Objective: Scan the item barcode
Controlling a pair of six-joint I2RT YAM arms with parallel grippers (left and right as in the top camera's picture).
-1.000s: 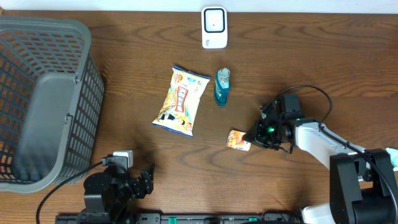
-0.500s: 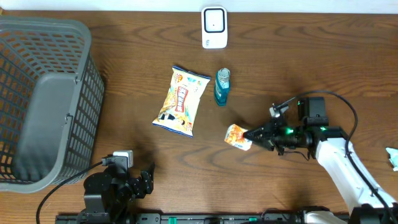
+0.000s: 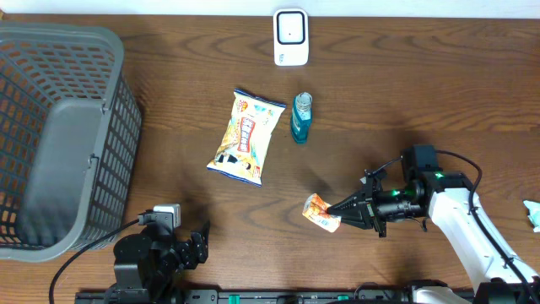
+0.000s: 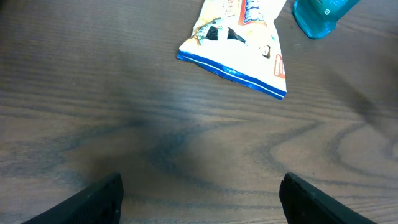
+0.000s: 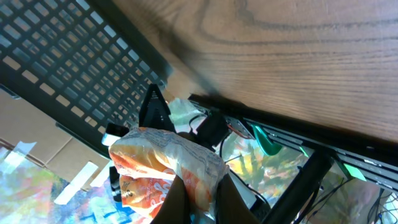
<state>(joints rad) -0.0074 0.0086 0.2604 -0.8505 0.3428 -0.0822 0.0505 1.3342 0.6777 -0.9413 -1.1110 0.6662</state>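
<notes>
A small orange snack packet [image 3: 320,212] hangs in my right gripper [image 3: 340,208], which is shut on it, lifted off the table at front centre-right. In the right wrist view the packet [image 5: 155,163] is pinched at its edge between the two dark fingers [image 5: 175,203], and no barcode shows. A white box-shaped device [image 3: 291,37] stands at the table's far edge, well away from the packet. My left gripper [image 4: 202,200] rests low at the front left, open, with only bare wood between its fingers [image 4: 99,198].
A yellow chip bag [image 3: 246,135] and a teal bottle [image 3: 301,117] lie side by side mid-table; both show in the left wrist view, bag [image 4: 242,37] and bottle [image 4: 320,12]. A grey mesh basket [image 3: 59,143] fills the left side.
My right arm has lifted the orange packet off the table, swung it toward the front edge and turned the wrist over. The left arm has not moved.
</notes>
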